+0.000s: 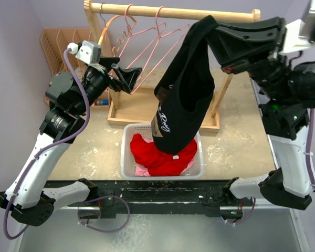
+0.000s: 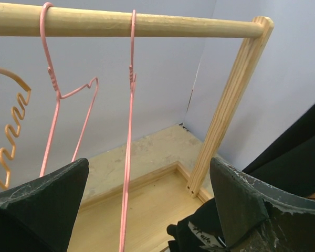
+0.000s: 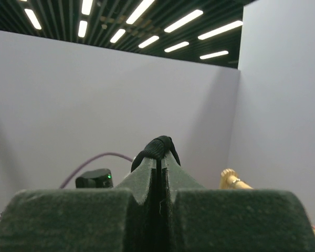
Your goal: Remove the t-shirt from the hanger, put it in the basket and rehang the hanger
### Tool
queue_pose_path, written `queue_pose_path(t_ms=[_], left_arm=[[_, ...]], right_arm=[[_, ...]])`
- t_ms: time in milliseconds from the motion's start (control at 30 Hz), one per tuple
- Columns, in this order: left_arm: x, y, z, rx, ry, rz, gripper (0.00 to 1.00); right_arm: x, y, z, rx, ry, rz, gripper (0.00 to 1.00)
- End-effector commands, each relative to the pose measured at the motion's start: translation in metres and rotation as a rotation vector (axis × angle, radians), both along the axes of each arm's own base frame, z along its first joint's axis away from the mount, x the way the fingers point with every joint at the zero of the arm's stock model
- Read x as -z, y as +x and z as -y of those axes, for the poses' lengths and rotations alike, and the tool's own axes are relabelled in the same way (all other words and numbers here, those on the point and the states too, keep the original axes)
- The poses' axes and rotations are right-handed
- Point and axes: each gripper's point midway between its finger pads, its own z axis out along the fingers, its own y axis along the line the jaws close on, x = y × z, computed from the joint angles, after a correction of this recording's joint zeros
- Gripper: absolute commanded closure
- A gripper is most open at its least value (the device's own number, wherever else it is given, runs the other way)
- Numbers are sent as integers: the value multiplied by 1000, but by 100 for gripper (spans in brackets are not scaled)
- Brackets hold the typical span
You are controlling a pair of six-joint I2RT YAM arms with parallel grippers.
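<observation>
A black t-shirt (image 1: 184, 94) with white lettering hangs from my right gripper (image 1: 210, 23), which is shut on its top fold high by the wooden rail (image 1: 173, 11). The fold (image 3: 158, 148) bulges above the closed fingertips in the right wrist view. The shirt's lower end drapes over the white basket (image 1: 127, 157). Two bare pink wire hangers (image 1: 157, 47) hang on the rail; they also show in the left wrist view (image 2: 128, 157). My left gripper (image 1: 134, 79) is open and empty, left of the shirt, near the hangers. A bit of the shirt (image 2: 199, 231) shows by its right finger.
The basket holds red clothes (image 1: 163, 155) and something pink. An orange hanger (image 1: 111, 26) hangs at the rail's left end. The rack's wooden base tray (image 1: 131, 113) and right post (image 1: 223, 86) stand behind the basket. A slatted wooden organiser (image 1: 58, 44) stands at the far left.
</observation>
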Motion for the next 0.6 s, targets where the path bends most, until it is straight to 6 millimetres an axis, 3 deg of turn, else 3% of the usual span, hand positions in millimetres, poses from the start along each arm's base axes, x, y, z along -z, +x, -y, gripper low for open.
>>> queue_pose_path(t_ms=[0,300,567], left_arm=[[-4,2,-6,-35,1,29,1],[4,5,-8,-48,4,13,1],[19,5,-16,-85,4,-14,1]], right_arm=[[-38,-58,37,-48,110,148,100],[-12,-46,22,-94,69,68,100],[78,4,-39,-213,-63,-167,100]])
